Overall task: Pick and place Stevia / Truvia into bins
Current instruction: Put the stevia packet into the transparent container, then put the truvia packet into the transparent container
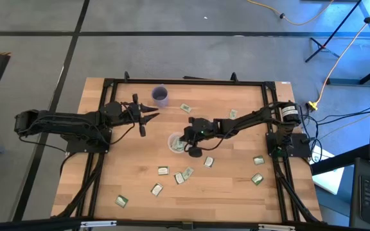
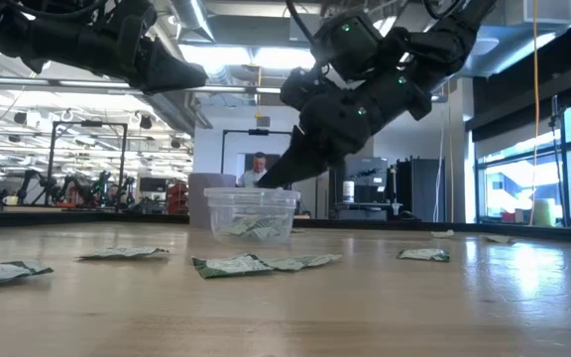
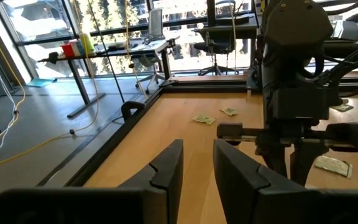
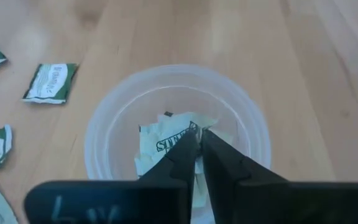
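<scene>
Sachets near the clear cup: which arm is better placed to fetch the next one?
Right, probably. The right gripper hangs over the clear cup, sachets close by; the left gripper waits farther off.

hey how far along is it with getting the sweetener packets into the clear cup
Partly done. The clear cup already holds a few sachets. The right gripper sits over the cup, fingers nearly closed at a packet. The left gripper waits aside, open. About a dozen loose packets remain on the table.

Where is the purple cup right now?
In the high view, the purple cup stands near the table's far edge, beyond the clear cup and just right of the left gripper.
</scene>
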Robot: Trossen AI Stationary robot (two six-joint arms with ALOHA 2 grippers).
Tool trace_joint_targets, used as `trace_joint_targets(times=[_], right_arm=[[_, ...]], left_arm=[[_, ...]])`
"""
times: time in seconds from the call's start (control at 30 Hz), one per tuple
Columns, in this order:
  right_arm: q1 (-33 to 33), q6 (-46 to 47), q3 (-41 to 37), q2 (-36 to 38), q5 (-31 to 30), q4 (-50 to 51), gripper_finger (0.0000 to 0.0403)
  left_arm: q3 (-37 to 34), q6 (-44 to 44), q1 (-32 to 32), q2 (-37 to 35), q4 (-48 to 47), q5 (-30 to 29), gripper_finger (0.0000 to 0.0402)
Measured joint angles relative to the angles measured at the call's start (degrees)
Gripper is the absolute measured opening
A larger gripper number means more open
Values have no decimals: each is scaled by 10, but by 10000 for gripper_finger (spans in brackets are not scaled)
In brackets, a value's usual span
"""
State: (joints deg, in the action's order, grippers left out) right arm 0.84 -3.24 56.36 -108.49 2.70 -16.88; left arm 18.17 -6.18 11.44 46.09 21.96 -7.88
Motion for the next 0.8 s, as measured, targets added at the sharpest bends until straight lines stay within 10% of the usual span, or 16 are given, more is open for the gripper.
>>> trace_joint_targets(times=[0.8], right_arm=[[14,45,0,161,-1,238,98]], left_arm=[[0,0,0,0,1,0,84]])
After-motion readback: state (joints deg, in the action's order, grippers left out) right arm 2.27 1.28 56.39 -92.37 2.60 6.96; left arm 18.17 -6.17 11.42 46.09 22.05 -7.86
